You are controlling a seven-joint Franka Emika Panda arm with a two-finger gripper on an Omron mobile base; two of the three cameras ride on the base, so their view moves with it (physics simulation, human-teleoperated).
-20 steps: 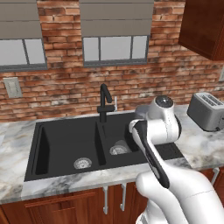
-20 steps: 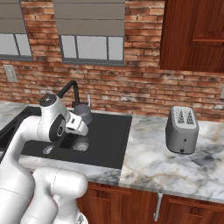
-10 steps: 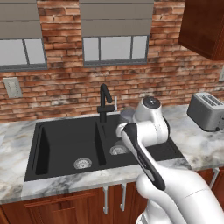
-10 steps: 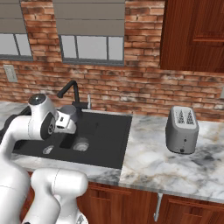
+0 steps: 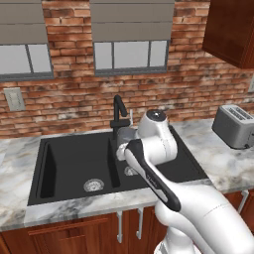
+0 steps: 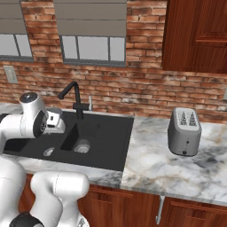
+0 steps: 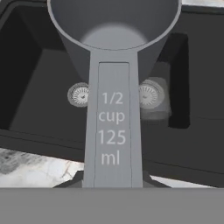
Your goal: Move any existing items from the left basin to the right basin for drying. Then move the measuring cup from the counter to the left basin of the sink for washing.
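Measuring cup (image 7: 113, 65) in transit over the sink (image 5: 74, 163).
End effector (image 7: 112, 181) grips its handle; cup hangs above the divider. Next, I judge: shift toward nine o'clock, lower into the left basin (image 5: 74, 166), release.

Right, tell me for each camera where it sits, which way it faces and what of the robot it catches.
Left base view: behind the arm's left, facing the black sink, faucet and brick wall; the arm rises lower right.
Right base view: behind the arm's right, facing the same sink, faucet and toaster; the arm rises lower left.
Hand view: on the hand, looking down the held measuring cup at both drains.
Shared: sink, faucet, toaster.
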